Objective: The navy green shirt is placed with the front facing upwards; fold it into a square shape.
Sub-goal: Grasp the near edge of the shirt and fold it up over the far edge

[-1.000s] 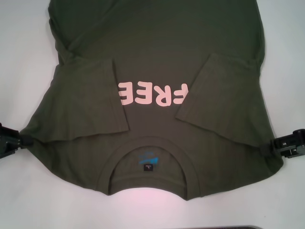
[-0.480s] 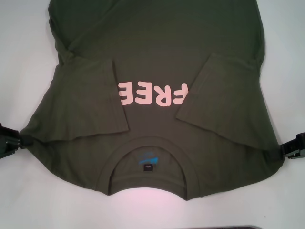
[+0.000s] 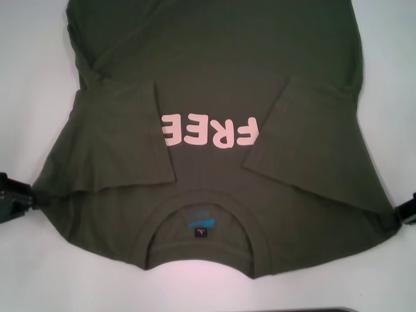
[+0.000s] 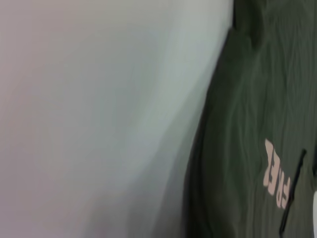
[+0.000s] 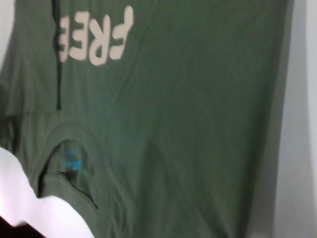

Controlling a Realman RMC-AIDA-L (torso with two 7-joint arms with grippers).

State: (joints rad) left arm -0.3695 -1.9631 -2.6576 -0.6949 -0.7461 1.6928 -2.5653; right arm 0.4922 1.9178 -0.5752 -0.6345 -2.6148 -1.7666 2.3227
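Left gripper (image 3: 14,198): at the shirt's left shoulder edge, low over the tabletop (image 3: 26,65). Its dark body meets the cloth, and the jaws are closed, pinching the fabric.

The navy green shirt (image 3: 214,71) lies flat and front-up on the white tabletop, collar (image 3: 201,224) nearest the robot and body running away from it. Left sleeve (image 3: 133,140) and right sleeve (image 3: 299,140) are both turned inward over the chest, flanking the pink "FREE" lettering (image 3: 209,131). Judgement: this narrows the garment toward straight sides, ready for a fold along its length.

Right gripper (image 3: 408,211): at the right shoulder edge, mostly out of view; jaws closing, nearly shut. Symmetric stations suggest both arms are set to work the collar end together.
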